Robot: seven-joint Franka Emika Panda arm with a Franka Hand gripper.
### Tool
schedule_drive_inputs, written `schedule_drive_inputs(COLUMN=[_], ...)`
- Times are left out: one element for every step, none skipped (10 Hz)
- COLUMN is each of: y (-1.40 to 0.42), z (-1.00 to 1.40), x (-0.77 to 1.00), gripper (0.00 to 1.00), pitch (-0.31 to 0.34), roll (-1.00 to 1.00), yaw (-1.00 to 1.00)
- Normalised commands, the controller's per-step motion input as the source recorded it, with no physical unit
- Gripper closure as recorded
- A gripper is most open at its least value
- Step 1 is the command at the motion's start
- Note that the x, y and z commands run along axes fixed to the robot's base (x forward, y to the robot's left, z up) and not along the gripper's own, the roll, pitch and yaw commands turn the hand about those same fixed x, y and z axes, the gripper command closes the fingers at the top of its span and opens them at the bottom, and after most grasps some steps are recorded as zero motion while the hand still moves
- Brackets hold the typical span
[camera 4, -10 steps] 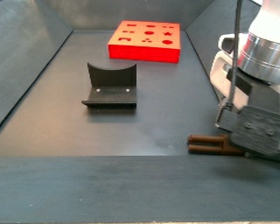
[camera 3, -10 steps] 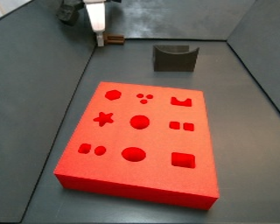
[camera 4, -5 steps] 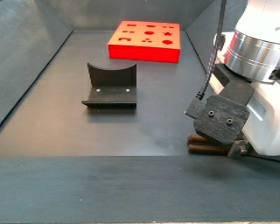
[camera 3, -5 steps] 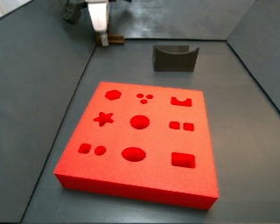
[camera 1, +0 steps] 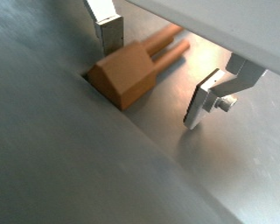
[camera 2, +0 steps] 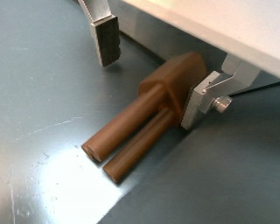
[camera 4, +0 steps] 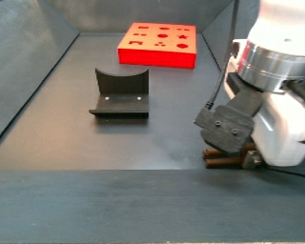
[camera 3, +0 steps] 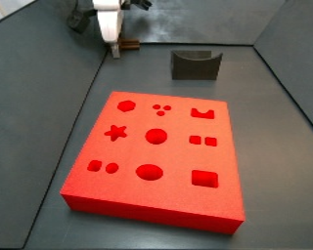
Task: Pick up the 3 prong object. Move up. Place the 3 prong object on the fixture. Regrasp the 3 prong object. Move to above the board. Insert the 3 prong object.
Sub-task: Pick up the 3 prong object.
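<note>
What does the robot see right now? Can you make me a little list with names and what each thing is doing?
gripper: open, low over the floor, one finger on each side of the 3 prong object
3 prong object: brown, lying flat on the grey floor, not lifted
fingers: not clearly pressing on the piece
fixture: dark, nothing in it, standing apart from the gripper
board: red, lying flat, its cutouts unfilled
task stage: pick-up not yet done
</note>
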Motion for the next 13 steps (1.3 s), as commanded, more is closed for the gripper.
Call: schedule_drive_inputs(y=[0.00,0.00,0.20,0.19,0.08,0.00,0.00,0.00,0.00,0.00,0.00,0.00,0.00], z=[-0.27,-0.39,-0.30,-0.44,-0.39,0.00,0.00,0.00,0.00,0.00,0.00,0.00,0.00], x=[0.00,-0.07,-0.63,-0.49,-0.29,0.00,0.00,0.00,0.00,0.00,0.00,0.00,0.00], gripper=[0.00,0.00,0.00,0.00,0.00,0.00,0.00,0.00,1.00,1.00,1.00,1.00,1.00], pitch=[-0.061,-0.050,-0.107,-0.084,-0.129,0.000,0.000,0.000,0.000,0.000,0.000,0.000,0.000], roll=[-0.18,-0.14,-0.02,0.00,-0.07,-0.01,-0.01,0.00,0.00,0.00,0.00,0.00,0.00], yaw=[0.03,0.09,0.42,0.63,0.74,0.00,0.00,0.00,0.00,0.00,0.00,0.00,0.00])
